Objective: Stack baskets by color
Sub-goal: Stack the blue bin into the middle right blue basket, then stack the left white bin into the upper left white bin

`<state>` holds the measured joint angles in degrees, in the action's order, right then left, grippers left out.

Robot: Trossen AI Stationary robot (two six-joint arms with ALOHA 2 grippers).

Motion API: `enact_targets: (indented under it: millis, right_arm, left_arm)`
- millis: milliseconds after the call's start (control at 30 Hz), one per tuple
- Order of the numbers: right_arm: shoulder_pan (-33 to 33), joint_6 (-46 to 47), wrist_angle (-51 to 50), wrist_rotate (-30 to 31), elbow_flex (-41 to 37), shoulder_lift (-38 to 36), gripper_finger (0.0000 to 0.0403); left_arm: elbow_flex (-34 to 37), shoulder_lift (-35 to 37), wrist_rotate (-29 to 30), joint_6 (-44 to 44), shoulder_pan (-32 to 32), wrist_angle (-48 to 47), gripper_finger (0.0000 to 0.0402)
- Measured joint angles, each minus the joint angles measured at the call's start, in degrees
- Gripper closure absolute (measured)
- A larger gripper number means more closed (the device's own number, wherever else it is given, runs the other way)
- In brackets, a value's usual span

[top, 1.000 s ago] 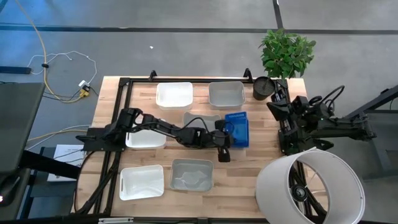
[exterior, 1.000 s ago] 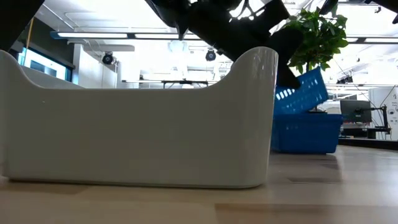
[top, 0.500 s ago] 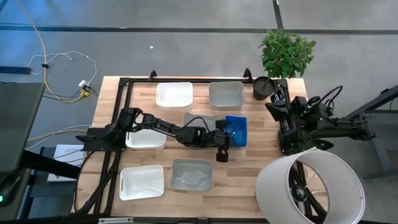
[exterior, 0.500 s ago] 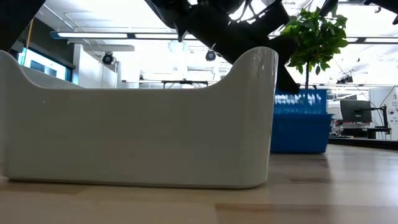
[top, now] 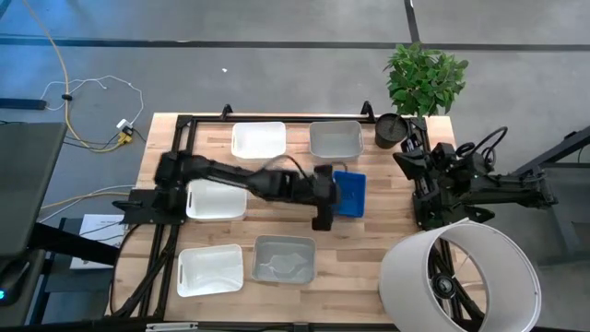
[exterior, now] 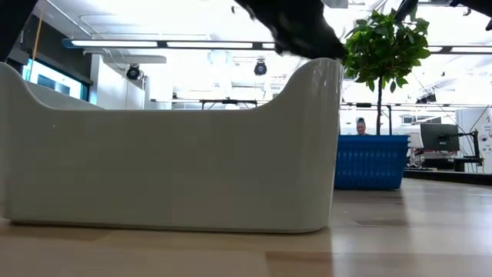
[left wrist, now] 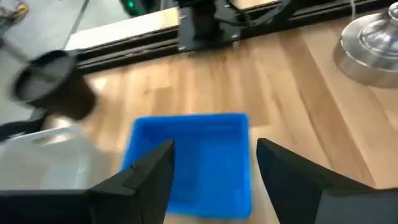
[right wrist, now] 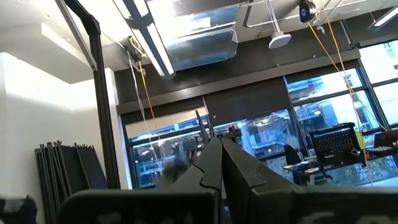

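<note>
The blue baskets sit level on the table right of centre, nested as one stack. My left gripper hovers open above the stack's left side and touches nothing. One finger stands on each side of the stack in the left wrist view. White baskets rest on the table at the far side, the left and the near left. Grey baskets stand at the far side and the near middle. My right gripper is shut, folded back at the right edge and pointing up.
A black plant pot stands at the far right with a green plant behind it. A large white lampshade sits at the near right corner. A grey basket fills most of the low view.
My left gripper has opened and let go of the upper blue basket. That basket was tilted on the lower one and has dropped level into it. The gripper has then risen and drawn back a little toward the table's left edge.
</note>
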<state>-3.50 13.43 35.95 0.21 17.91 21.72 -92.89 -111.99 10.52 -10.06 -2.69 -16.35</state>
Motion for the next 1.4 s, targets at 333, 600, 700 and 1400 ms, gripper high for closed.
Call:
enact_targets:
  millis: [333,600,700,1400]
  right_arm:
    - [0.0,6.0,-8.7,0.9,0.0,1.2,0.0403]
    - [0.0,6.4,-11.7,0.9,0.0,3.0,0.0403]
    - [0.0,7.3,-11.6,0.9,0.0,4.1,0.0402]
    - [0.0,5.6,-12.4,1.9,0.0,5.7,0.0402]
  left_arm:
    - [13.6,28.2,-5.2,12.0,-5.6,-0.9,0.0192]
    - [42.0,52.9,5.6,19.9,0.8,22.2,0.0204]
    - [49.6,59.1,8.9,20.3,1.8,27.8,0.0204]
    - [67.7,72.2,-0.8,25.5,-1.5,33.6,0.0358]
